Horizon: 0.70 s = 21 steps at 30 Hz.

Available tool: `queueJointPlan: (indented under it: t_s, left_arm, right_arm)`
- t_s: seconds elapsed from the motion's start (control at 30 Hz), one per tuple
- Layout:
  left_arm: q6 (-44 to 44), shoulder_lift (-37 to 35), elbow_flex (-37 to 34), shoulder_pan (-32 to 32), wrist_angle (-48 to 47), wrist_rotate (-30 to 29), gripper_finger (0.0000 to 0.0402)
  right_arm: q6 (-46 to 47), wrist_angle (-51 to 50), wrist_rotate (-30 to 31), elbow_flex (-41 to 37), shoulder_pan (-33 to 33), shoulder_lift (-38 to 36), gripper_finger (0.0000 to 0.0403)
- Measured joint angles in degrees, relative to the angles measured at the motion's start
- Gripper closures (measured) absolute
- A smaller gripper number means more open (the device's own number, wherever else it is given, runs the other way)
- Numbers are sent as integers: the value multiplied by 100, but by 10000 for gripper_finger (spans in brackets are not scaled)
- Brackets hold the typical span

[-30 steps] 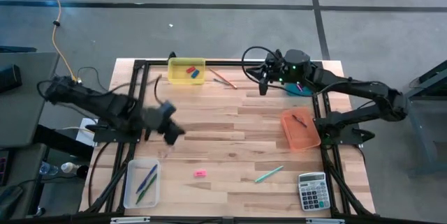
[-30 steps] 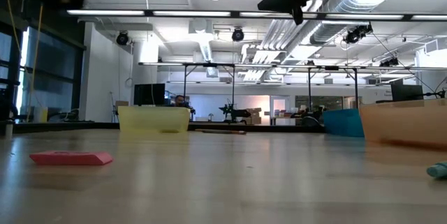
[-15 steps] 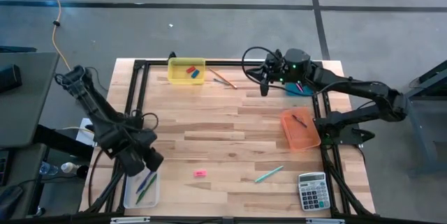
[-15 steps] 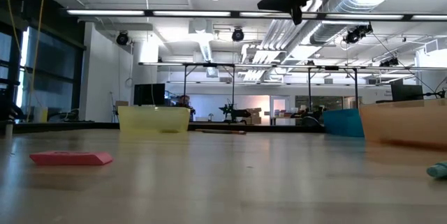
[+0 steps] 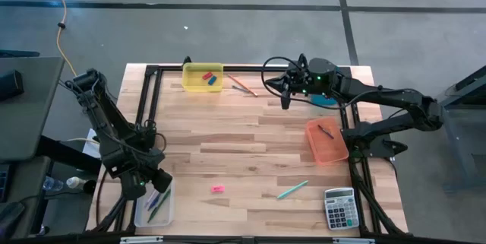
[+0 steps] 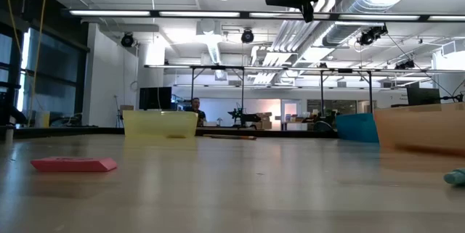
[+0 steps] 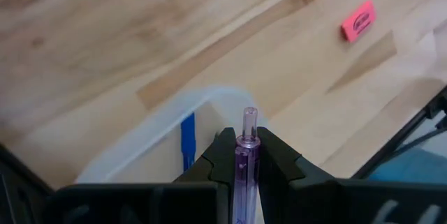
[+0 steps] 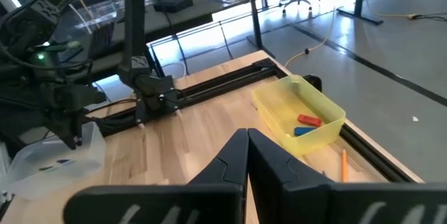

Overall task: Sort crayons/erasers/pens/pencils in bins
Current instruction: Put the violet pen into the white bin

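**Sorting Station: Handling Notes and Item Count**

The wooden table (image 5: 250, 145) stands on a grey floor in an open workshop. Directions below are clock-face, read from the table centre in the high view.

**Handling.** The pink eraser (image 5: 218, 189), loose at 7 o'clock, is judged light, slightly soft and grippy; take it across its short sides. The thin sticks are judged light, stiff and prone to roll; grip mid-shaft.

**Hands.** The left hand (image 7: 246, 155) is clenched on a clear purple pen (image 7: 246, 160), poised over the clear bin (image 5: 154, 201) at 8 o'clock. The right hand (image 5: 285, 101) hovers at 1 o'clock, fingers pressed together, carrying nothing.

**Count.**
- Bins: four. Yellow bin (image 5: 203, 77) at 11 o'clock, teal bin (image 5: 326, 99) at 2 o'clock, orange bin (image 5: 326, 141) at 3 o'clock, clear bin at 8 o'clock.
- Erasers: three visible. One red and one blue in the yellow bin, one pink loose.
- Loose sticks: a teal stick (image 5: 292, 190) at 5 o'clock; thin sticks (image 5: 243, 86) beside the yellow bin, number unclear.
- Calculator (image 5: 339, 208): one, at 4 o'clock.
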Motion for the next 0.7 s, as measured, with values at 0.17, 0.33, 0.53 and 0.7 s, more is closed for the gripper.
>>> queueJointPlan:
  t_s: [0.17,0.33,0.53,0.7]
  left_arm:
    - [-456,235,0,-292,93,135,385]
    - [-470,751,0,-355,547,217,385]
    - [-489,1322,0,-255,748,220,385]
    - [-361,1416,-4,-101,702,36,385]
  right_arm:
    - [0,2,0,0,39,0,403]
    - [0,2,0,0,39,0,403]
    - [1,23,0,0,39,0,403]
    - [11,63,0,0,37,2,403]
